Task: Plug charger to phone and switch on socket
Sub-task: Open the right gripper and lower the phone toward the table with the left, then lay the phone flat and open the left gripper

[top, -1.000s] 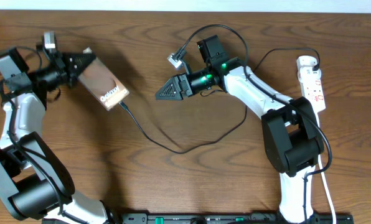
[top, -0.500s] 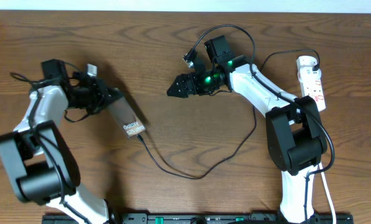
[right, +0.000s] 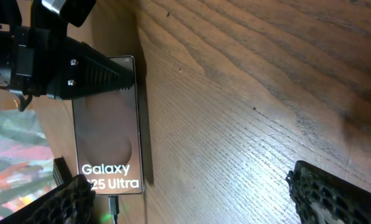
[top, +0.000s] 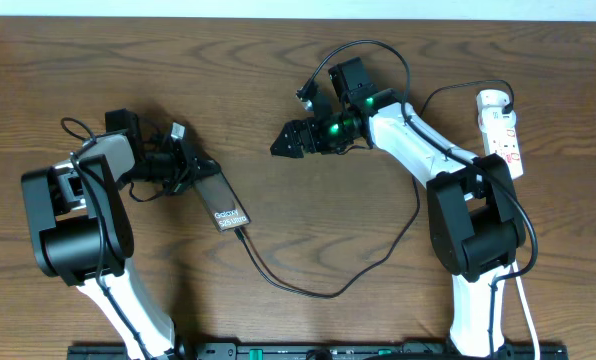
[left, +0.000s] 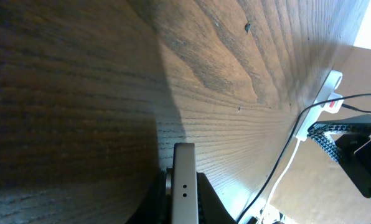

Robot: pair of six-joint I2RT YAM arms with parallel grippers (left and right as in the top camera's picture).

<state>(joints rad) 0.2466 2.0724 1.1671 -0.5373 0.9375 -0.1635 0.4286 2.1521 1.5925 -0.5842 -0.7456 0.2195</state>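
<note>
- The charger (top: 308,290) looks plugged into the phone (top: 225,207), left of centre, whose upper end the left hand (top: 196,170) grips.
- The right hand (top: 278,146) hangs open, upper middle.
- Probably remaining: switching on the socket (top: 502,132), upper right.

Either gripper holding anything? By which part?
Left gripper is shut on the phone, at the end opposite the Galaxy lettering. Right gripper is open, holding nothing.

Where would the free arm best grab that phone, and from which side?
Probably across its two long edges, at mid-length, coming in from the screen side. The phone is thin and flat; the left gripper clamps the plain end and the charger sits in the lettered end, so only the middle is free for the open right gripper.
</note>
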